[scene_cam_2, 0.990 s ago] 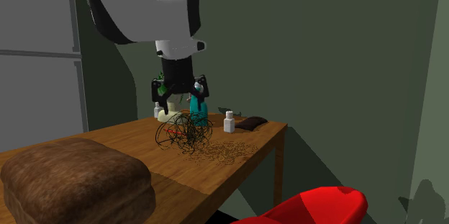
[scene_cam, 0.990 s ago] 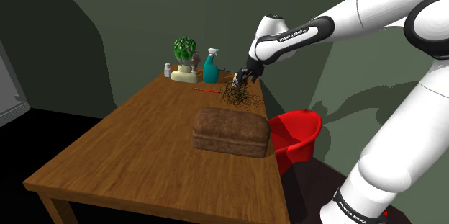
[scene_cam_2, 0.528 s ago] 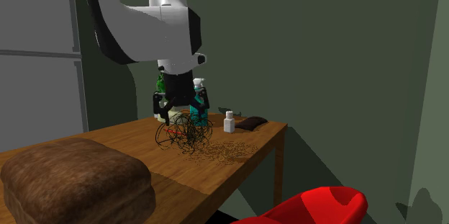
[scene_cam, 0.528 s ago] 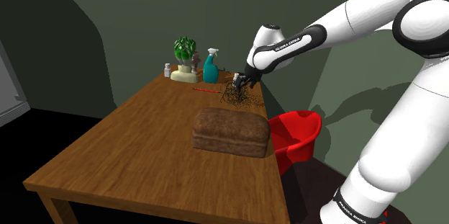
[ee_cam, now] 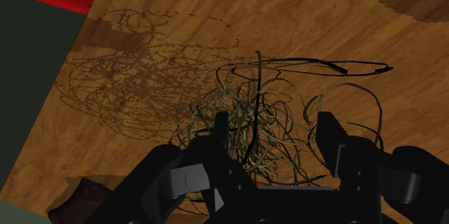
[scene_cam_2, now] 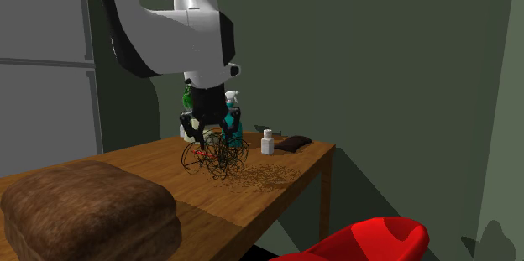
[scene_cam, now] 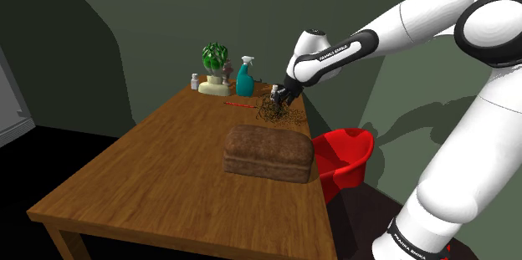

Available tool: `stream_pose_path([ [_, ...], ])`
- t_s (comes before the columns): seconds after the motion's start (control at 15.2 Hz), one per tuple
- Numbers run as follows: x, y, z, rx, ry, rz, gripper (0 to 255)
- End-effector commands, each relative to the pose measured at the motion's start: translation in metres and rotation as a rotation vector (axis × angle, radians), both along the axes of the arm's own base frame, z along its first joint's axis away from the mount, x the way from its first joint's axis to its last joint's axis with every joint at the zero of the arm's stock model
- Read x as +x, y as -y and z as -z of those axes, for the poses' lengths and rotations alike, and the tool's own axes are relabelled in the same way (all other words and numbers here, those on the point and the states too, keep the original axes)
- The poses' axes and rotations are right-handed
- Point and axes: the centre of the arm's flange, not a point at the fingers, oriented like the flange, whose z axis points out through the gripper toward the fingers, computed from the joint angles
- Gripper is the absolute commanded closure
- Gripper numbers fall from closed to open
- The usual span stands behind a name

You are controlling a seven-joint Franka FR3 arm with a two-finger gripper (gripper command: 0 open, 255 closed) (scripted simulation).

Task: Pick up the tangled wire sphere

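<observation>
The tangled wire sphere (scene_cam: pixel 274 111) is a loose ball of dark and olive wire resting on the wooden table (scene_cam: pixel 167 166) near its far right edge in the shoulder view. My black gripper (scene_cam: pixel 278 98) comes down into the top of it. In the second exterior view the gripper (scene_cam_2: pixel 206 133) sits in the upper part of the wire sphere (scene_cam_2: pixel 215 155), fingers drawn in. In the wrist view the gripper (ee_cam: pixel 273 137) clasps strands of the wire sphere (ee_cam: pixel 253 102) between its fingers (ee_cam: pixel 219 140), and the ball's shadow lies on the wood beside it.
A brown loaf (scene_cam: pixel 268 151) lies nearer the stand than the sphere. A teal spray bottle (scene_cam: pixel 244 78), a potted plant (scene_cam: pixel 215 58), a small white bottle (scene_cam_2: pixel 267 142) and a red pen (scene_cam: pixel 240 104) stand at the table's far end. A red bucket (scene_cam: pixel 343 154) sits on the floor beside the table.
The gripper came down into the wire sphere over the last second, and its fingers have drawn together on the strands. The sphere stays on the table.
</observation>
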Motion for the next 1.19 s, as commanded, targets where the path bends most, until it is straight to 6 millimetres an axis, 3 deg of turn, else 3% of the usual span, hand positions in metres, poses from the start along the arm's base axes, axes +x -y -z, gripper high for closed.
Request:
stream_pose_path([
  [0.0,0.000,-0.001,0.002,0.001,-0.004,-0.001,255],
  [0.13,-0.001,-0.001,0.002,0.000,-0.004,-0.001,255],
  [1.12,-0.001,-0.001,-0.078,0.000,-0.004,-0.001,255],
])
